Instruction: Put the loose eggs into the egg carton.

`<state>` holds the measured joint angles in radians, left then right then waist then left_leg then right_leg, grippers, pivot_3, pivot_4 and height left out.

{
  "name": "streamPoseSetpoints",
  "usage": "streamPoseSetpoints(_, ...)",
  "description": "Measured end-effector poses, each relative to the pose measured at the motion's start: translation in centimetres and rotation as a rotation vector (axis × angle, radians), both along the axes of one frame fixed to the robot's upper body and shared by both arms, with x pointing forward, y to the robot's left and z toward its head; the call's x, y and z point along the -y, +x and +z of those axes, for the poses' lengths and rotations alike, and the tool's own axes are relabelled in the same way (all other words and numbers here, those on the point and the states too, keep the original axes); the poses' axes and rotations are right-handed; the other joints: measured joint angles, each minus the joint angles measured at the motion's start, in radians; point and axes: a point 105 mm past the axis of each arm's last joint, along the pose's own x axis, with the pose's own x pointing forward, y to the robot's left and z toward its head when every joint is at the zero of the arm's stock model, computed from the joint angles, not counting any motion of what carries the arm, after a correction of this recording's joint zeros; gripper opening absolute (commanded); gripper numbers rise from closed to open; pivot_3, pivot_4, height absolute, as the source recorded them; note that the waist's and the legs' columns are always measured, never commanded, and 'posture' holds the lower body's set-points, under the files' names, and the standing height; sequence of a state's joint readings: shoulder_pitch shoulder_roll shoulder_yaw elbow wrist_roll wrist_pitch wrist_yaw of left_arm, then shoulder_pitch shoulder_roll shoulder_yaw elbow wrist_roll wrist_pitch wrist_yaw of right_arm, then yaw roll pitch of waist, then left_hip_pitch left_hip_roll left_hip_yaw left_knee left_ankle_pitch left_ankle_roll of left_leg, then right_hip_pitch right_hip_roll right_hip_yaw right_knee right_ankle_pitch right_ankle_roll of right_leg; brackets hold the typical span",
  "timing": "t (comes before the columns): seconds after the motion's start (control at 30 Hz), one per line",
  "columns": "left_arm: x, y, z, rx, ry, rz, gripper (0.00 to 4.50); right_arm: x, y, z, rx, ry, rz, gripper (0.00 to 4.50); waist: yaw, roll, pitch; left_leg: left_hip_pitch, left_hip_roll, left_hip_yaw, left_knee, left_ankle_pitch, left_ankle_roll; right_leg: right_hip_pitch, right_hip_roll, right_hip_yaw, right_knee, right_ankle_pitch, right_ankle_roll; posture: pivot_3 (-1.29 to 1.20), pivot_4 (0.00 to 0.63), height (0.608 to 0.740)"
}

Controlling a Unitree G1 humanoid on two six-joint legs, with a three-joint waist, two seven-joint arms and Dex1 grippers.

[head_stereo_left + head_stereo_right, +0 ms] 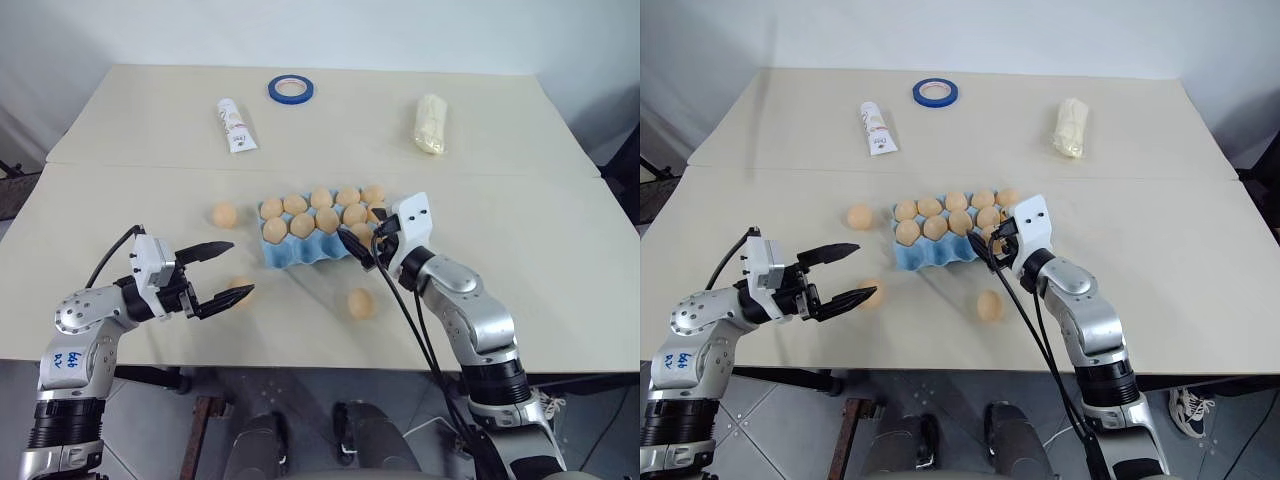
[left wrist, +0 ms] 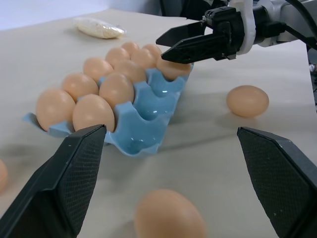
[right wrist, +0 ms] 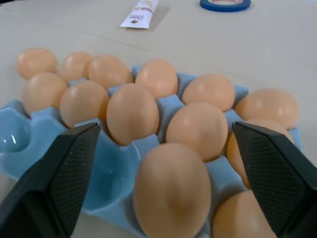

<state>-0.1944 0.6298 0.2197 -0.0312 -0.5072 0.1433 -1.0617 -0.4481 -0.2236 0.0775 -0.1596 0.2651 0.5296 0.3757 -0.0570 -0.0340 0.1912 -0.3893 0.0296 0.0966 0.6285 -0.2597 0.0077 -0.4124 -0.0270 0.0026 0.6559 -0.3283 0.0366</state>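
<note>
The light blue egg carton (image 1: 300, 250) lies mid-table with several pale orange eggs in its cups. Three loose eggs rest on the table: one left of the carton (image 1: 224, 214), one in front of it (image 1: 361, 303), and one (image 1: 241, 285) just behind my left gripper's near finger. My left gripper (image 1: 240, 268) hovers open to the carton's front left, nothing between its fingers. My right gripper (image 1: 368, 240) stands open over the carton's right end. An egg (image 3: 171, 191) sits in a front cup between its spread fingers, untouched by them.
At the back of the table lie a blue tape ring (image 1: 291, 89), a white tube (image 1: 235, 126) and a pale lumpy bag (image 1: 431, 124). The table's front edge runs below both arms.
</note>
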Motion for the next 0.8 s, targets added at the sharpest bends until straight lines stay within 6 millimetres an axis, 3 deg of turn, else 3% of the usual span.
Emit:
streamPoseSetpoints(0.13, 0.1, 0.1, 0.1, -0.002, 0.000, -0.003, 4.50, 0.0, -1.3, 1.1, 0.021, 0.001, 0.074, 4.46, 0.001, 0.000, 0.000, 0.000, 0.000, 0.000, -0.001, 0.000, 0.000, 0.000, 0.000, 0.000, 0.000, 0.000, 0.000, 0.00, 0.150, 0.740)
streamPoseSetpoints(0.27, -0.2, 0.0, 0.0, -0.023, 0.008, -0.008, 4.50, 2.9, -3.7, 1.6, 0.017, -0.045, 0.156, 4.46, 0.008, 0.000, 0.000, -0.001, 0.000, -0.001, -0.001, -0.001, 0.001, 0.001, 0.000, -0.001, -0.004, 0.000, 0.000, 0.00, 0.150, 0.740)
streamPoseSetpoints(0.53, -0.8, -0.4, -0.6, -0.050, 0.017, -0.011, 4.50, 9.8, -8.7, -1.8, -0.174, -0.165, 0.275, 4.46, 0.012, 0.000, 0.000, 0.000, 0.001, -0.001, -0.001, -0.001, 0.001, 0.002, 0.001, -0.001, -0.004, 0.000, 0.000, 0.00, 0.150, 0.740)
streamPoseSetpoints(0.8, -2.2, -0.8, -1.4, -0.088, 0.027, 0.020, 4.50, 11.3, -10.5, -2.4, -0.217, -0.169, 0.314, 4.46, 0.007, 0.000, 0.000, 0.001, 0.001, 0.000, 0.000, -0.001, 0.001, 0.002, 0.001, 0.000, -0.003, 0.000, 0.000, 0.00, 0.150, 0.740)
